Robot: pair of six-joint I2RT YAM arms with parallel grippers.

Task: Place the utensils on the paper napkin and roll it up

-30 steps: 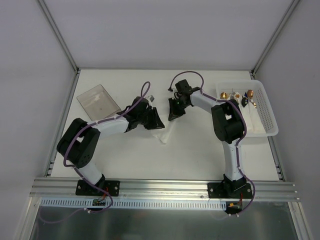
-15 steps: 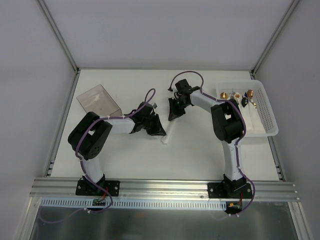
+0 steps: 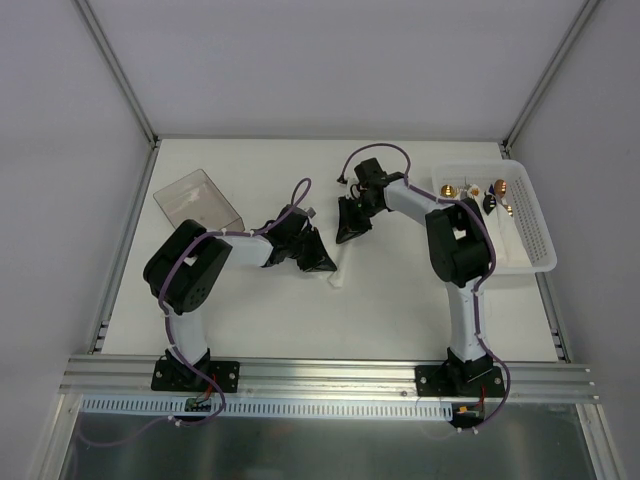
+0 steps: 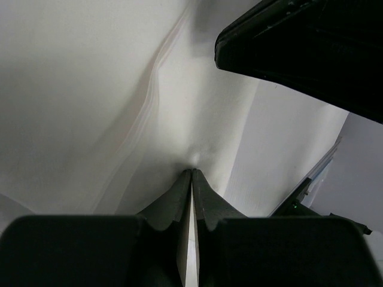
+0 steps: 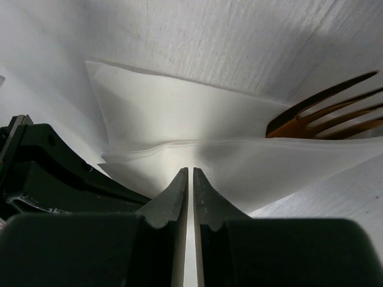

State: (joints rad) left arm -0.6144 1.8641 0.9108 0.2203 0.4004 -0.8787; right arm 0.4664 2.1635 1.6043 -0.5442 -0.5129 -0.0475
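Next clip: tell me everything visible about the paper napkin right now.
The paper napkin is thin, white and soft, folded over in creased layers into a loose narrow roll. Copper fork tines poke out from under its fold. It lies between the two arms; the left gripper and right gripper each pinch it with fingers closed.

paper napkin (image 5: 179, 113): white | fork (image 5: 293, 119): copper | basket (image 3: 541, 230): white, perforated | box (image 3: 197, 203): clear, smoky | cables (image 3: 380, 147): purple
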